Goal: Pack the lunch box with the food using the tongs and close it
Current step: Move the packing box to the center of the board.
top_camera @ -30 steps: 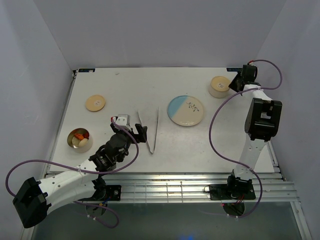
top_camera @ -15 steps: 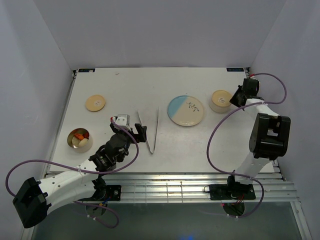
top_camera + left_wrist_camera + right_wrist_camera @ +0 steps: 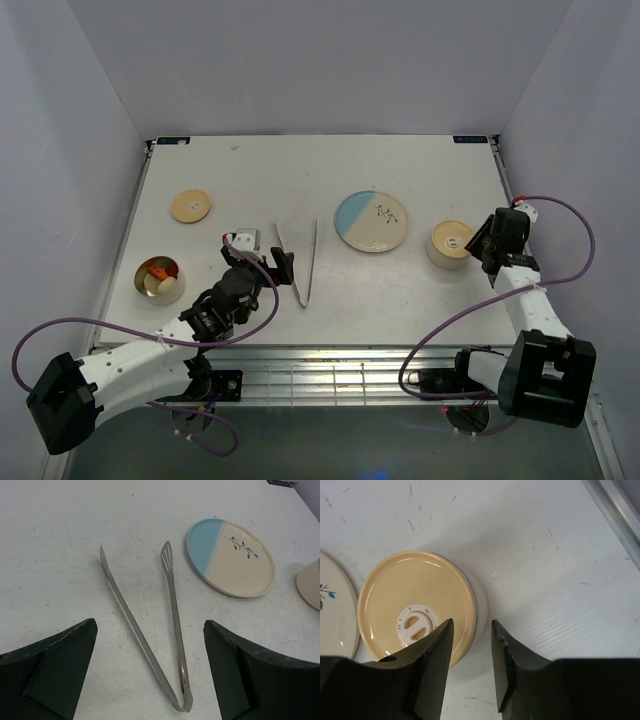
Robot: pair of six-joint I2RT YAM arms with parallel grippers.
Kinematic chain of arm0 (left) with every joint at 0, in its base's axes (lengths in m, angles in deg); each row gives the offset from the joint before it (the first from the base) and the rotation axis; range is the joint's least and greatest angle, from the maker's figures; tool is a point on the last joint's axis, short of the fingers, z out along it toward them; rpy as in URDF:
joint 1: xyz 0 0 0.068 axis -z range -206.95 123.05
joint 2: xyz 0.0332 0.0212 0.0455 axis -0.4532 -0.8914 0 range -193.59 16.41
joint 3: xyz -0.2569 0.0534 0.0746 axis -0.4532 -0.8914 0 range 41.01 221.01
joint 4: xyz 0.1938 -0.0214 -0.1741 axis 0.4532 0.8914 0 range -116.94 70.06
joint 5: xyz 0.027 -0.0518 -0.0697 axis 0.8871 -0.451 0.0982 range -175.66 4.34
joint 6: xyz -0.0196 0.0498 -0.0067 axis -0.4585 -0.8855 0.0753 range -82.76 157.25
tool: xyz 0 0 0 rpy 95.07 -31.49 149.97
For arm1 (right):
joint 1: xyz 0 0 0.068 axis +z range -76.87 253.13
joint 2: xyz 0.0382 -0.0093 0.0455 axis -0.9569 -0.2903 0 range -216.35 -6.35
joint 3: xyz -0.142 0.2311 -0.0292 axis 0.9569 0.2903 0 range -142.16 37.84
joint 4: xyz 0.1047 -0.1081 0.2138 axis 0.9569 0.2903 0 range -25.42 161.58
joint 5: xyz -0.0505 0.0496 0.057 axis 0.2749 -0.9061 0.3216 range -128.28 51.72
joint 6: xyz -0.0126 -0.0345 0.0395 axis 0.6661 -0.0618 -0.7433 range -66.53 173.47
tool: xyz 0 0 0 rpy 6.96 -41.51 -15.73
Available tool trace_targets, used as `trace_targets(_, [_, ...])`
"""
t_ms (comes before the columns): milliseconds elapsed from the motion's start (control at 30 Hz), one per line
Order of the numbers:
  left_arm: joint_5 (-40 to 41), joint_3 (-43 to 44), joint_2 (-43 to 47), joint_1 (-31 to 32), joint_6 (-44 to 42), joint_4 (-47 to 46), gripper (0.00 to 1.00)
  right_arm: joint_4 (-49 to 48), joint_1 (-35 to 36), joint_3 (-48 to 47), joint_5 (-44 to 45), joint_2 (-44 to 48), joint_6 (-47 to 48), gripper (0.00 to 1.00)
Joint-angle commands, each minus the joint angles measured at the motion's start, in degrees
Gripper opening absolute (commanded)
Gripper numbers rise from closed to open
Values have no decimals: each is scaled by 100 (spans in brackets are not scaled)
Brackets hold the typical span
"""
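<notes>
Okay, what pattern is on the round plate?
The round ceramic plate is part light blue, part cream, with a dark leafy sprig; clearest from the left wrist.

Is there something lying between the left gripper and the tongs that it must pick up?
Nothing visible does. The tongs lie on bare table below and in front of the open left gripper, and the plate sits off to the side, apart from them.

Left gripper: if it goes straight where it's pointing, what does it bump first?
Hard to say: the tongs are seen between its open jaws, joined end nearest, but its exact height above them and its tilt are unclear, so whether it would bump them or pass over can't be told.
</notes>
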Motion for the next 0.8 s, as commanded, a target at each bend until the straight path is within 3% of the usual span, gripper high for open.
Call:
trace_targets(0, [-21, 218, -58, 12, 34, -77, 98, 35, -27, 60, 200, 578, 156, 44])
trace_targets(100, [5, 306, -137, 12, 122, -77, 98, 369, -27, -141, 104, 815, 261, 49])
trace_targets(233, [1014, 587, -321, 3, 789, 133, 98, 660, -27, -344, -632, 1245, 358, 50])
trace_targets(400, [1184, 2384, -1163, -312, 1878, 2057, 98, 388, 34, -327, -2048, 1835, 236, 49])
trace_targets(467, [669, 2888, -1787, -900, 2073, 2679, 98, 361, 314, -309, -2278, 1976, 366, 48])
trace_targets(600, [-598, 3917, -2737, -2655, 2345, 3736, 98, 617, 1051, -240, -2050, 2116, 596, 48])
trace_targets(767, [5, 4068, -3020, -3914, 2961, 5184, 98, 370, 1414, 183, -2322, 2643, 613, 48])
